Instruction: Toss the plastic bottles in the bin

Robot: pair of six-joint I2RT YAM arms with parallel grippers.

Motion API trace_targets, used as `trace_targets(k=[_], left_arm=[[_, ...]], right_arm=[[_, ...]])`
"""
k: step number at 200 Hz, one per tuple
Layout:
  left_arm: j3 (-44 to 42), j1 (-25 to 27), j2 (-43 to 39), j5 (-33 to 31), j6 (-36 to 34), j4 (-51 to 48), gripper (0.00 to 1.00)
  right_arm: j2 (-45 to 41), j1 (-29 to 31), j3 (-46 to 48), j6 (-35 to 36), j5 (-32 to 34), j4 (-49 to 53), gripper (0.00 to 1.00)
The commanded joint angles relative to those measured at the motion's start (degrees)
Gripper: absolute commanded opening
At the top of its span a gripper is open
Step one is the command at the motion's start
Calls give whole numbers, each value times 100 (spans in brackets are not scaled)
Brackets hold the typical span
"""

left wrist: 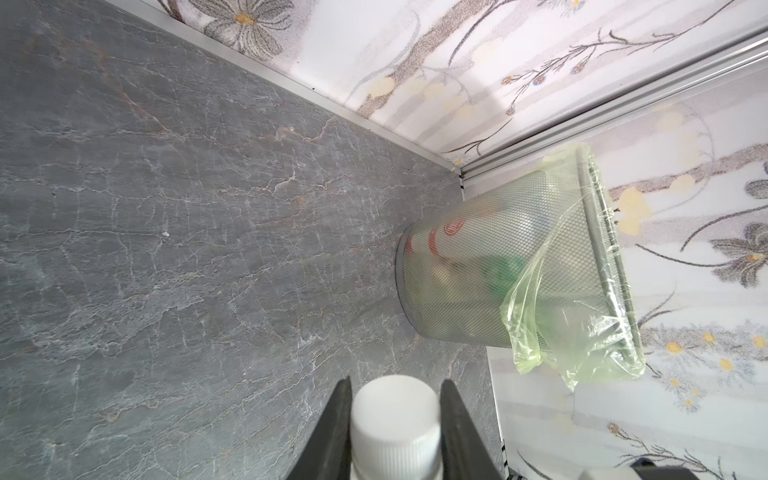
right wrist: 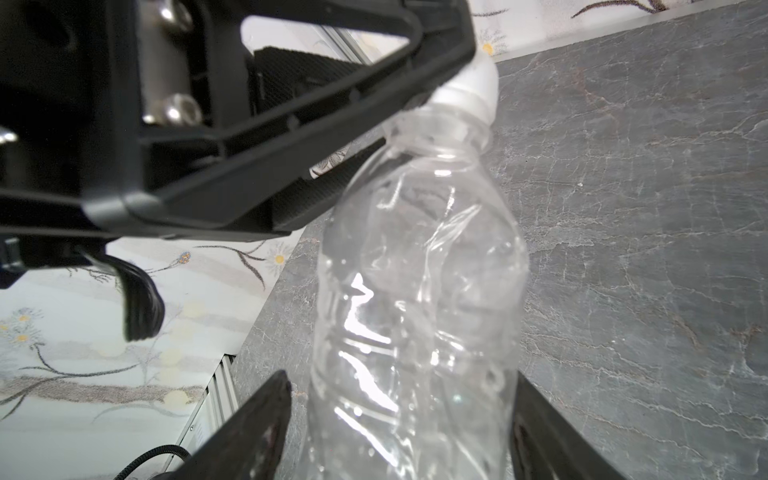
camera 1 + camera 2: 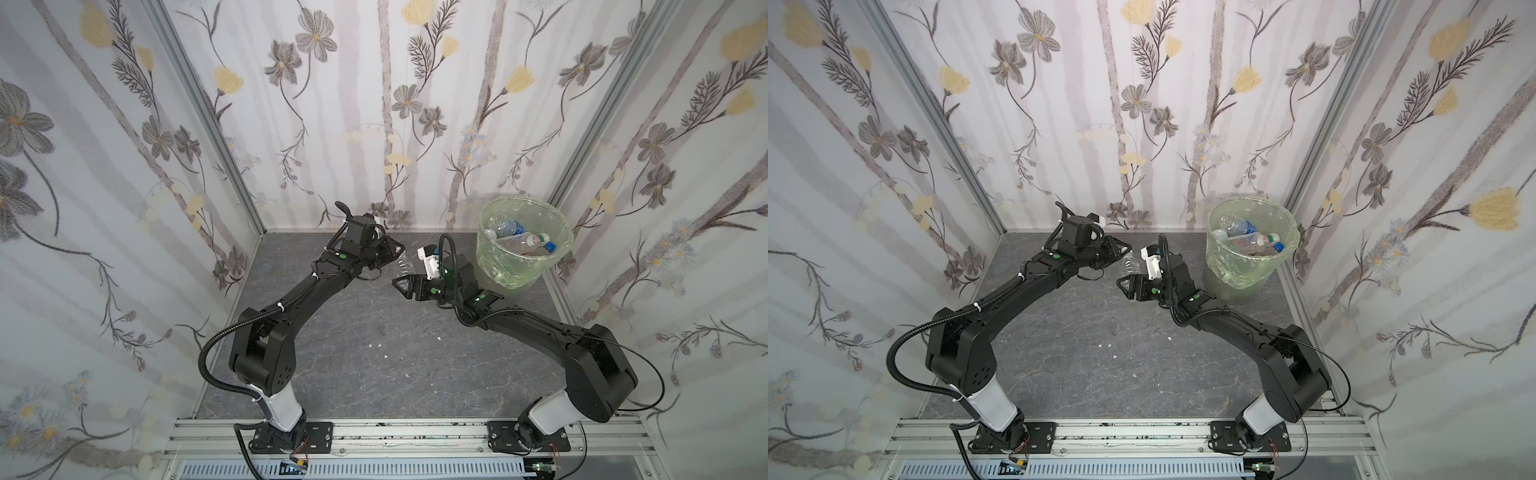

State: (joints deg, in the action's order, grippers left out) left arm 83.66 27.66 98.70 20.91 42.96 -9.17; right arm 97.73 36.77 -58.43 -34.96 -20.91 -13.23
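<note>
Holds a crumpled clear bottle (image 2: 415, 291) toward twelve o'clock over the veined grey slab (image 3: 353, 353), left gripper (image 1: 395, 382) clamped on its ribbed white cap (image 1: 395, 415). Straddles the creased body with the right gripper (image 2: 401, 378); cannot tell whether those jaws press. Keeps more bottles (image 3: 509, 227) heaped in the round mesh bin (image 3: 519, 270), lined with filmy green bag (image 1: 536, 299), at two o'clock.

White bottle cap (image 1: 395, 424) in left gripper (image 1: 395, 388)

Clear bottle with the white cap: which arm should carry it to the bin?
Likely right. The right fingers flank the clear bottle's body and sit nearer the bin; the left fingers, farther away, only pinch the white cap.
</note>
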Motion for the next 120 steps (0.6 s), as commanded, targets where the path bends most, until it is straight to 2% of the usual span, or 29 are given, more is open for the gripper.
trace_targets(k=[1, 34, 63, 120], left_arm=[[-3, -6, -82, -3, 56, 205, 16], [-25, -6, -51, -17, 72, 214, 18], [-34, -7, -18, -38, 97, 223, 25], [-124, -29, -43, -26, 81, 229, 60]], right_arm=[[-19, 5, 33, -107, -30, -356, 66], [-145, -2, 112, -76, 91, -323, 53], [-190, -9, 148, -27, 150, -252, 49], [-80, -8, 37, -4, 400, 150, 44]])
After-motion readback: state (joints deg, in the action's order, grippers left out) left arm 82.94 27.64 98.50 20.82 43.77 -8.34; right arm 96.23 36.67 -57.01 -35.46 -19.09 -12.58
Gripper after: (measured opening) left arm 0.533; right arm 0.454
